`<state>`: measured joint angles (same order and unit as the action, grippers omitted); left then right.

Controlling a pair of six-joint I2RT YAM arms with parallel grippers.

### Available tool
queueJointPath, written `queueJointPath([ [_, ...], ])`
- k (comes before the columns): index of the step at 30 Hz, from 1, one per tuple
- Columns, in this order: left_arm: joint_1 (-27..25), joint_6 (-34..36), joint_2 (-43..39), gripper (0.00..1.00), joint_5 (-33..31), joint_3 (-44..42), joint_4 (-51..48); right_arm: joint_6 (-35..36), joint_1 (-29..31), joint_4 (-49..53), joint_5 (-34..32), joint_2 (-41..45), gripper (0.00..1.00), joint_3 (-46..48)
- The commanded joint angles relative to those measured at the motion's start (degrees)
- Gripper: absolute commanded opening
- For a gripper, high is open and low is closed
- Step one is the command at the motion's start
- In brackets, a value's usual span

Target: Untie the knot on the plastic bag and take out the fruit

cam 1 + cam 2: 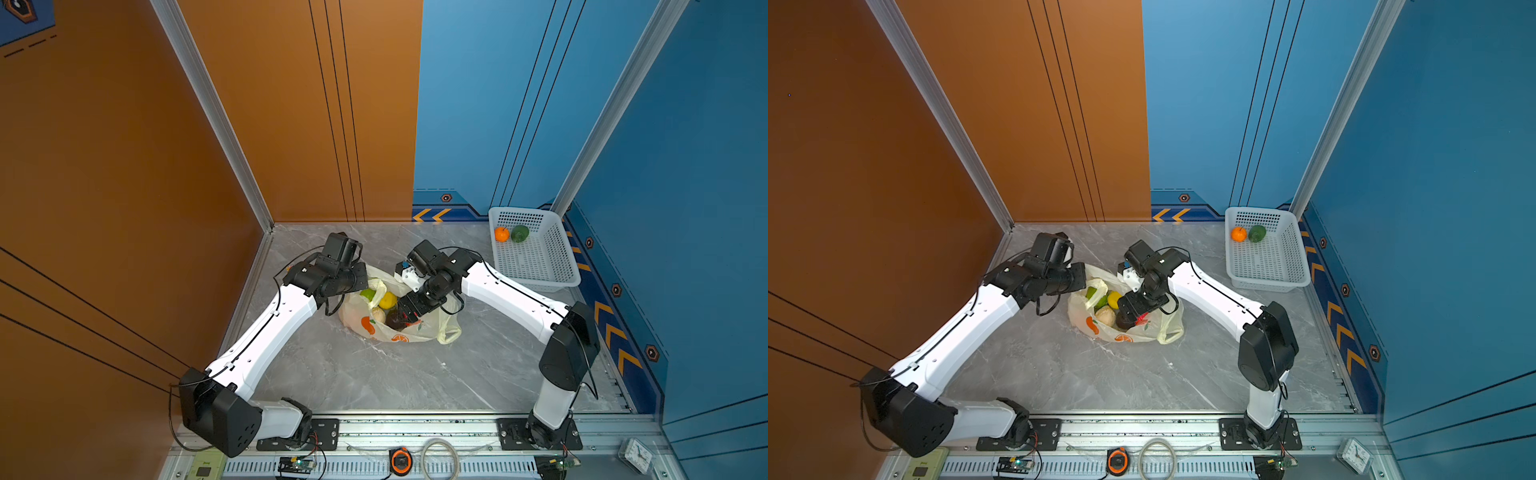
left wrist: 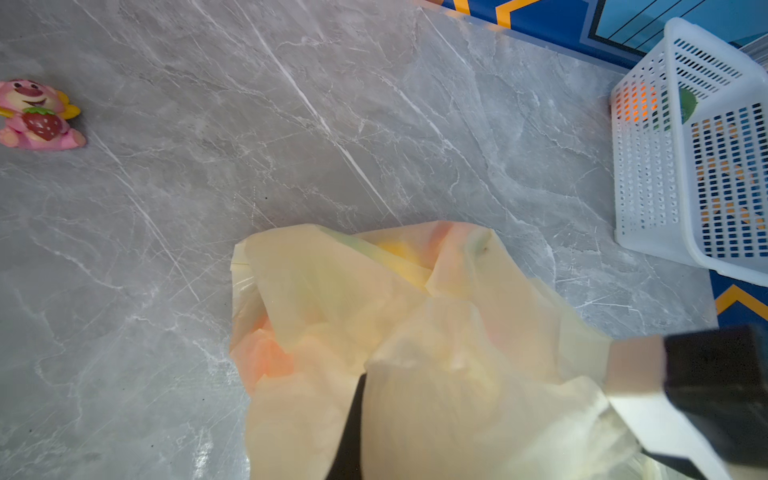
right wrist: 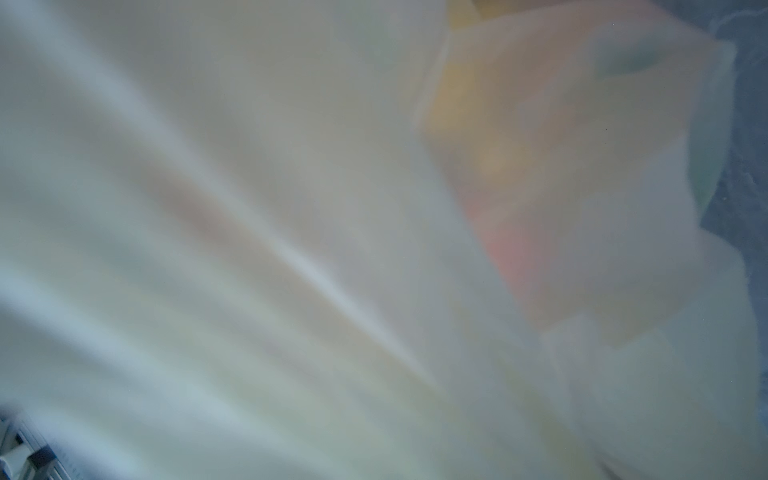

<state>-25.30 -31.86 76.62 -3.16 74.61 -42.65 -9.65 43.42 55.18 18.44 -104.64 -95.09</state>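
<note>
While left jaws pinch plastic bag (image 1: 382, 332), right jaws among fruit (image 1: 388, 300)

The plastic bag (image 3: 291, 249) probably blurs the whole right wrist view.

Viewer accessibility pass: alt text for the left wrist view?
A crumpled translucent cream plastic bag lies on a grey marble table, blurred colours showing through. A pink toy figure with a strawberry sits apart; a white perforated basket stands near the table's edge.
</note>
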Motion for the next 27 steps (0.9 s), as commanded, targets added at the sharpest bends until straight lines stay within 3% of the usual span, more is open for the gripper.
queueJointPath([
  [1, -0.8, -0.4, -1.0, 0.0, 3.2, -1.8, 1.6, -9.6, -0.8, -9.5, -1.9, -2.5, 0.87, 1.0],
  [3, -1.4, -0.4, -1.3, 0.0, 4.7, -2.8, 2.3, -14.3, -1.7, -16.9, -4.1, -2.7, 0.89, 2.9],
  [8, -3.6, 1.6, -2.4, 0.0, 5.9, -5.3, 2.2, -22.0, -5.4, -29.5, -19.6, -1.7, 0.93, 6.9],
  [13, -6.4, 3.1, -4.0, 0.0, 0.7, -6.3, -2.0, -21.2, -9.7, -27.2, -34.7, -1.0, 0.98, 6.9],
  [17, -9.3, 3.3, -4.6, 0.0, -8.9, -5.1, -6.1, -20.0, -13.0, -23.8, -34.1, -1.7, 0.99, 7.0],
  [22, -10.4, 2.7, -3.4, 0.0, -18.6, -2.0, -9.8, -16.9, -12.4, -19.4, -33.8, -0.6, 0.98, 8.2],
  [27, -12.3, 1.9, -2.3, 0.0, -18.8, -0.8, -11.2, -16.4, -12.0, -16.0, -35.6, 6.0, 0.98, 15.0],
])
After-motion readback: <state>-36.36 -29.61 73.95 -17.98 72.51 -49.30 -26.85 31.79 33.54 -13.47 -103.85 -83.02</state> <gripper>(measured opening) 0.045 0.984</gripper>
